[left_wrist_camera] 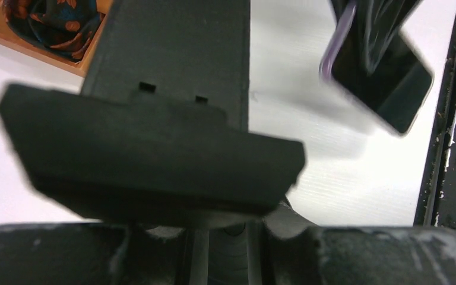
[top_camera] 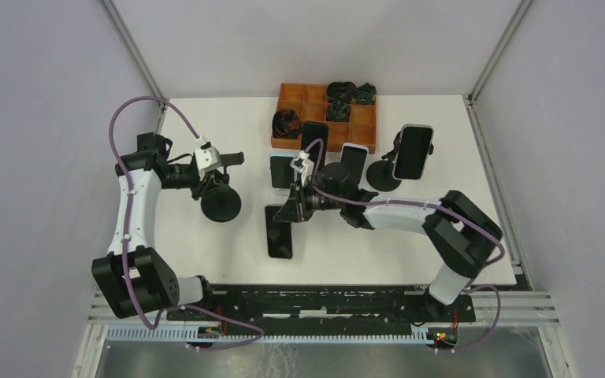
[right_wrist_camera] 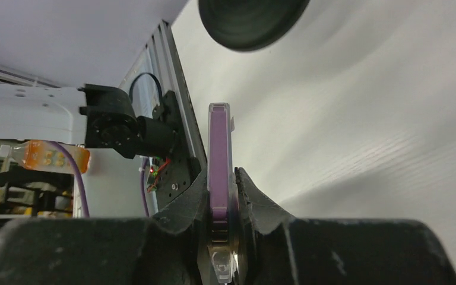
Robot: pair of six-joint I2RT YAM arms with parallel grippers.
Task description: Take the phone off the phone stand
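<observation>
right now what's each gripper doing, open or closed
Left gripper: closed on the phone stand.
Right gripper: closed on the phone, held edge-on.

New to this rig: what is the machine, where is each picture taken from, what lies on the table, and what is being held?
Two robot arms sit at a white table. The wide picture looks down from above; the other two come from cameras on each wrist. The left end effector grips an empty black phone stand. The right end effector clamps a purple-cased phone, seen edge-on, apart from that stand. Further back are other phones on stands and an orange tray holding dark bundles.
</observation>
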